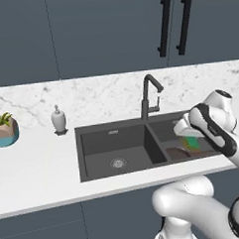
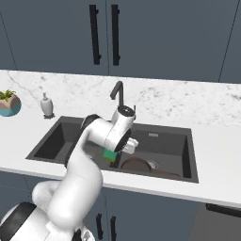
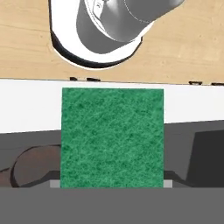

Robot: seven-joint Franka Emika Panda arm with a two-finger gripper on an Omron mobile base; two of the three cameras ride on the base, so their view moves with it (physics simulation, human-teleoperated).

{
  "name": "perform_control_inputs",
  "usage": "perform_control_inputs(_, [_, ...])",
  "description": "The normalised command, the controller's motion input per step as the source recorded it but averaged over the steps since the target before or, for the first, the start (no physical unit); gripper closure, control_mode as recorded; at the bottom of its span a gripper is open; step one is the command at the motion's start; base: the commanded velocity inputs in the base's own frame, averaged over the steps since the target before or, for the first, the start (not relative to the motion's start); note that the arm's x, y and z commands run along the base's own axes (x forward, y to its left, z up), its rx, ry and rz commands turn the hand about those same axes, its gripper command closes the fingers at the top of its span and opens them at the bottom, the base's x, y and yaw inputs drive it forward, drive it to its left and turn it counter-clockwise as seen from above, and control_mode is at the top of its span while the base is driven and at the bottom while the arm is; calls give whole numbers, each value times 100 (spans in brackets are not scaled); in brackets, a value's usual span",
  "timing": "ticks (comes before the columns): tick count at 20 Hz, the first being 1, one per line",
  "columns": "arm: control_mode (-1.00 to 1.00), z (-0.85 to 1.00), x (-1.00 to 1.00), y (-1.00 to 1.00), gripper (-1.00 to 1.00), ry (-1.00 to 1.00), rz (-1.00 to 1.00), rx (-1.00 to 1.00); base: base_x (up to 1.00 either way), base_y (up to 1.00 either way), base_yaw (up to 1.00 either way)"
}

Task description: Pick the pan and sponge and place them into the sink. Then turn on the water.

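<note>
The end effector (image 2: 114,153) is clamped on the sponge (image 3: 112,138), hanging just above the sink's (image 1: 88,158) right basin so it'll drop in. The pan (image 2: 135,164) is already lying in that same basin, so the faucet (image 1: 149,96) lever is probably next.

In your hand view the green-topped rectangular sponge (image 3: 112,138) is held between the pincer's finger tips, so you can see the jaws stand wide apart. It also hides most of the round dark brown pan (image 3: 30,168). From the left base view the white arm blocks part of the right basin of the dark grey double sink (image 1: 159,132), leaving you much of the sponge.
</note>
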Motion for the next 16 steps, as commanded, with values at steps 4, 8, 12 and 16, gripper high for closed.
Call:
perform_control_inputs(4, [-100, -65, 50, -88, 100, 13, 0, -11, 0, 0, 0])
perform_control_inputs(8, [-100, -41, 57, -80, 100, 18, 0, -14, 0, 0, 0])
perform_control_inputs(12, [-100, -5, 94, -48, 100, 28, 0, -11, 0, 0, 0])
perform_control_inputs(16, [-100, -9, 67, -13, 100, 12, 0, 1, 0, 0, 0])
